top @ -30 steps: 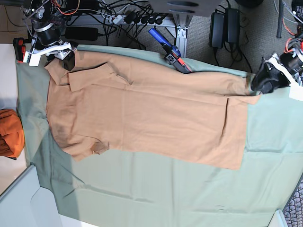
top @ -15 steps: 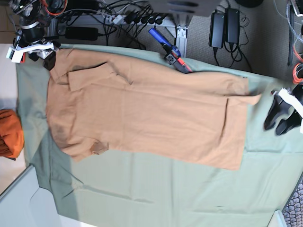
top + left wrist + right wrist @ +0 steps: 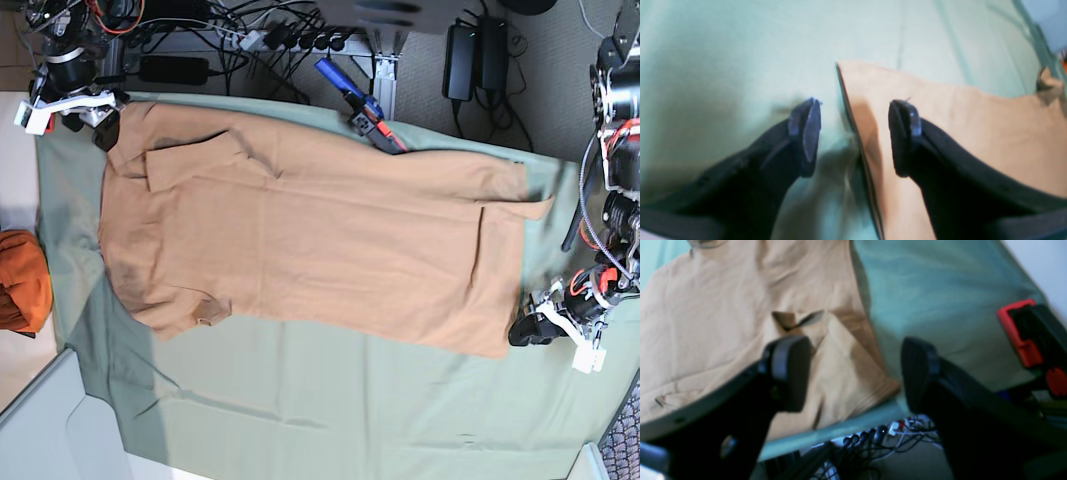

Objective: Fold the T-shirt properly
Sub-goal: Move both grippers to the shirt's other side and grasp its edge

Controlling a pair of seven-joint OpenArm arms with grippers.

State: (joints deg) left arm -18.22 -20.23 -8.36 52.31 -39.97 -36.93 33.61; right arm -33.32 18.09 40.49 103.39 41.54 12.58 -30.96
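Note:
The tan-orange T-shirt [image 3: 320, 240] lies spread flat on the sage-green cloth [image 3: 350, 400], collar end to the left and hem to the right. Its upper sleeve is folded inward. My left gripper [image 3: 527, 328] is open and empty, low at the lower hem corner. In the left wrist view [image 3: 855, 133] the hem edge of the T-shirt [image 3: 957, 133] runs between the two fingers. My right gripper [image 3: 90, 125] is open and empty at the shirt's upper left corner. In the right wrist view [image 3: 853, 373] it hovers over the folded sleeve corner of the T-shirt [image 3: 840, 373].
A bunched bright-orange cloth [image 3: 20, 280] lies at the left edge. A blue and red tool [image 3: 355, 105] rests at the table's far edge, with cables and power strips [image 3: 270, 40] behind it. A red and black clamp [image 3: 1023, 336] is near the right gripper. A pale tray [image 3: 50, 430] sits at lower left.
My left gripper has moved down along the hem from its upper corner to its lower corner. My right gripper drew back slightly from the collar corner, then stayed. The shirt has not moved.

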